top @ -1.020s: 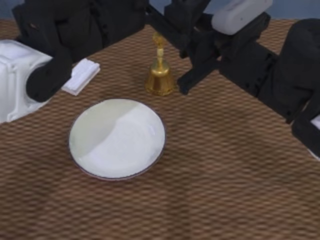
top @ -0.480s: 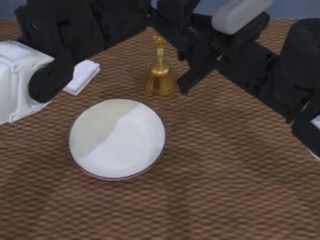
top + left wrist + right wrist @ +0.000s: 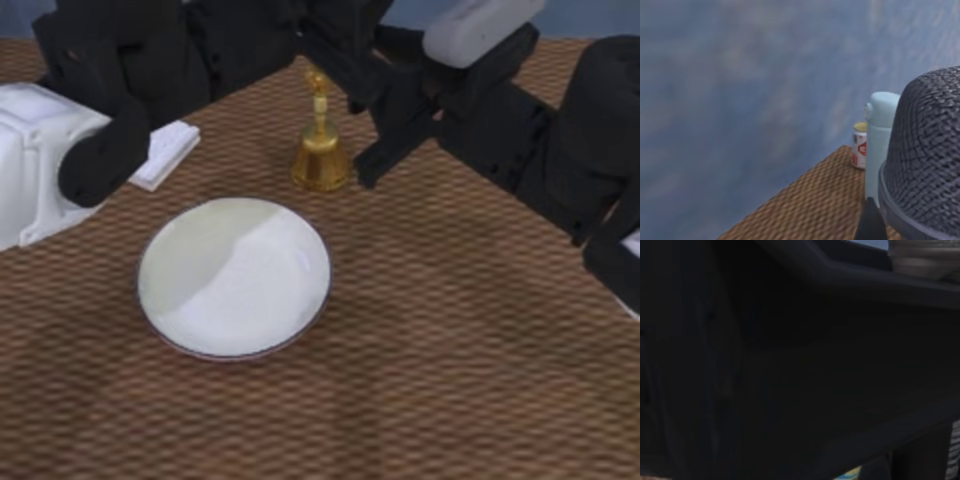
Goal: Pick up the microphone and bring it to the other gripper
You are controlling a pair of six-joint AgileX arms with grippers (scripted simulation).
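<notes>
Beside left tool [image 3: 300, 40] | microphone [image 3: 927, 155] woven-mesh dome | right wrist dark

Both arms black; left arm [image 3: 110, 150] bears a white boxy housing; right arm [image 3: 520, 130] a light-grey rounded cover.

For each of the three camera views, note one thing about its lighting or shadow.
Top view: evenly lit, a diagonal shadow across the white plate. Left wrist view: bright, the microphone head filling one side. Right wrist view: dark.
</notes>
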